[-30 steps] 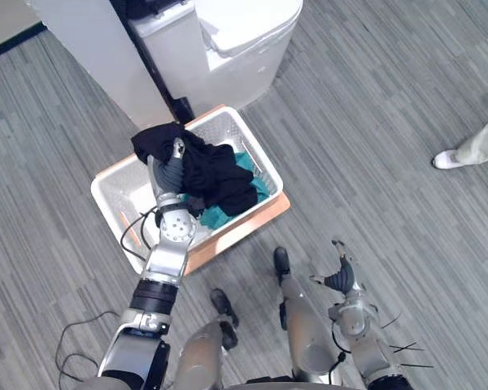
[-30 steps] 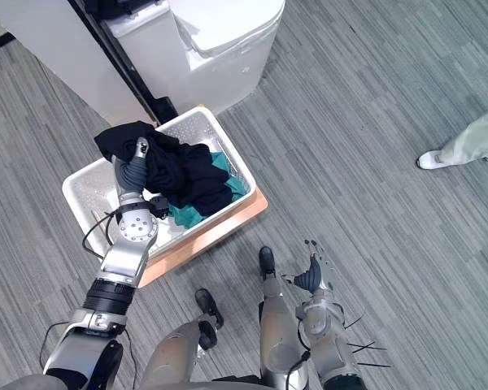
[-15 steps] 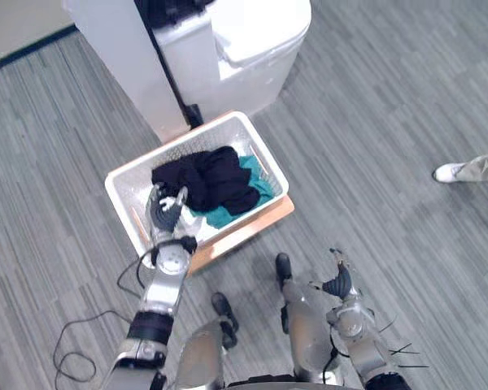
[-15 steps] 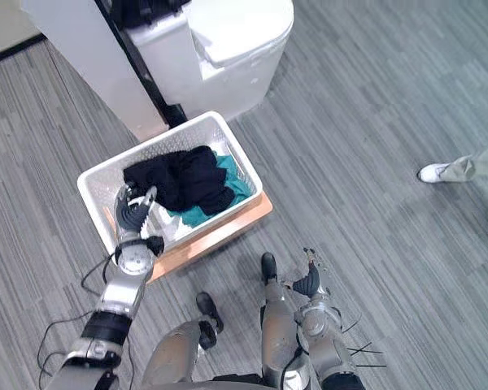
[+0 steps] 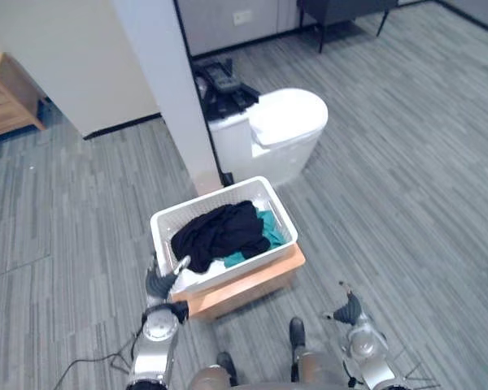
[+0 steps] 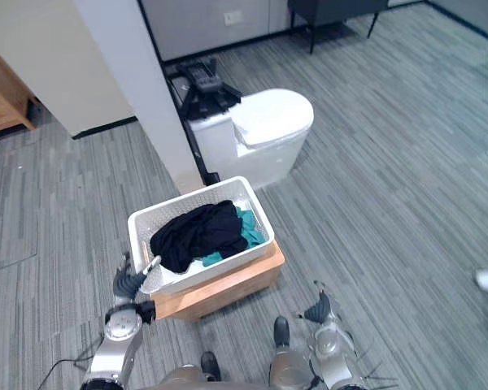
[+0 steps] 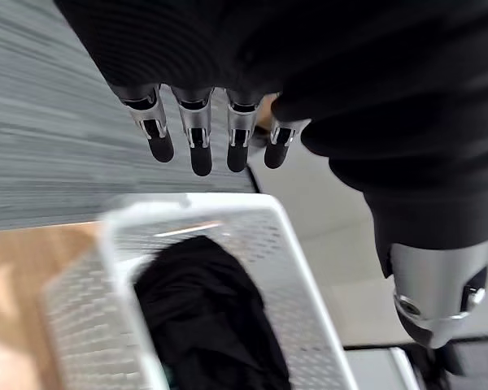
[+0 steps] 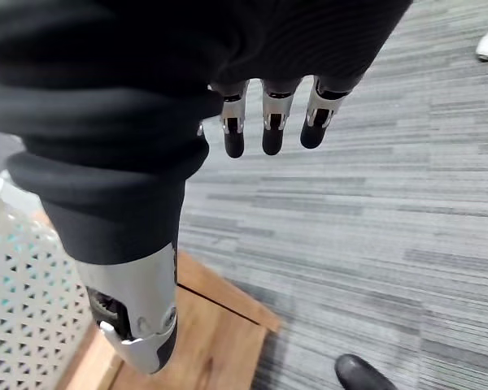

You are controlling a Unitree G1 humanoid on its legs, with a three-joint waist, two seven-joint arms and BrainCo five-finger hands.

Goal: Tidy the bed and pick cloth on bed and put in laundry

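Black cloth (image 5: 220, 231), which looks soft, light and floppy, lies heaped in the white basket (image 5: 214, 194) over a teal cloth (image 5: 268, 230), probably best pinched at a raised fold, while the left hand (image 5: 159, 284) beside the basket's corner and the right hand (image 5: 347, 309) both show straight, empty fingers.

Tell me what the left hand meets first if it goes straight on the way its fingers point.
Most likely the near left corner of the white laundry basket. The left hand sits right at that corner with its fingers straight, so it would meet the rim before the black cloth inside. Depth is unclear, and it might slip just outside the wall.
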